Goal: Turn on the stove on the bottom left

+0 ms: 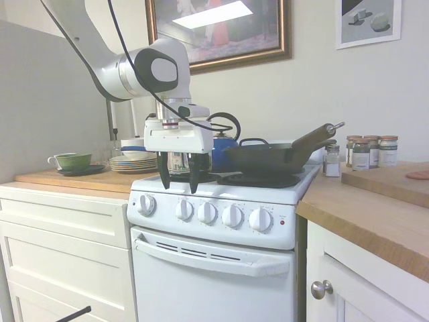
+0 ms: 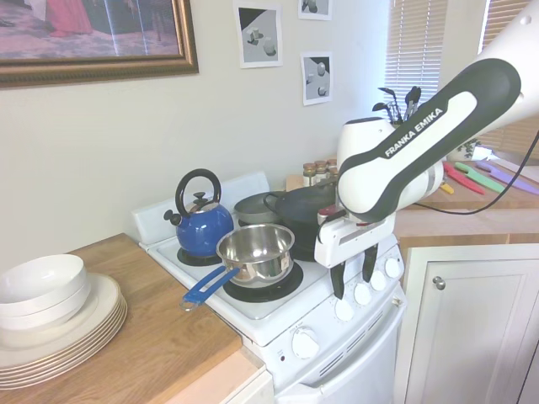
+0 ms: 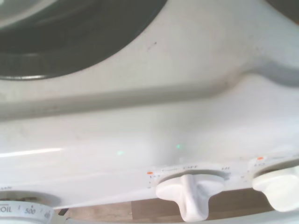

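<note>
The white stove [image 1: 221, 268] has five round knobs along its front panel, and the leftmost knob [image 1: 146, 204] is larger than the rest. My gripper [image 1: 179, 181] hangs open just above the panel, over the second knob [image 1: 184, 209], fingers pointing down with nothing between them. From the other side, the gripper [image 2: 354, 273] is at the stove's front edge above the knob row [image 2: 363, 294]. The wrist view shows a white knob [image 3: 189, 191] close up, another knob [image 3: 278, 184] beside it, and the edge of a black coil burner [image 3: 70, 37].
A steel pot with a blue handle [image 2: 255, 250] sits on the front burner right behind the gripper. A blue kettle [image 2: 202, 227] and a dark skillet [image 1: 268, 157] stand further back. Stacked plates [image 1: 134, 161], a green cup [image 1: 72, 161] and spice jars [image 1: 369, 151] are on the counters.
</note>
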You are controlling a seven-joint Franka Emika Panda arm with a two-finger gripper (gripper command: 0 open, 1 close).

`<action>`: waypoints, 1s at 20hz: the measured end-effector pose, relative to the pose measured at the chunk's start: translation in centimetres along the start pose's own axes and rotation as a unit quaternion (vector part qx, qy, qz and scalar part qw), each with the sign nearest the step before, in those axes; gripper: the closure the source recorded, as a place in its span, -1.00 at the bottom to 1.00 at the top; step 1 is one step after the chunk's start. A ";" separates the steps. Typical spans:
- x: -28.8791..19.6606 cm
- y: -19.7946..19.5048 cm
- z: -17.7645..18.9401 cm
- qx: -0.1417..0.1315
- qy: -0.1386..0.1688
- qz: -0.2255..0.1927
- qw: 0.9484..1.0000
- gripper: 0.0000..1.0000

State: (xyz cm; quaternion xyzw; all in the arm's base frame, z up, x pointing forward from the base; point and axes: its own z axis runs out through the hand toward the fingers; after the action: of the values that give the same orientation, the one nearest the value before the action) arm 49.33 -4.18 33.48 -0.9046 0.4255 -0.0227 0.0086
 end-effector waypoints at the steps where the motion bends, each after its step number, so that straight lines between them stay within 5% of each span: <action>1: 0.0 0.0 0.1 0.000 0.000 0.000 1.000 1.00; 20: 0.1 0.0 1.5 -0.010 -0.006 -0.001 1.000 1.00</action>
State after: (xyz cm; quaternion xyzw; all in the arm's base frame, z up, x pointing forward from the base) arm 49.53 -4.26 31.96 -0.9052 0.4248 -0.0134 0.0020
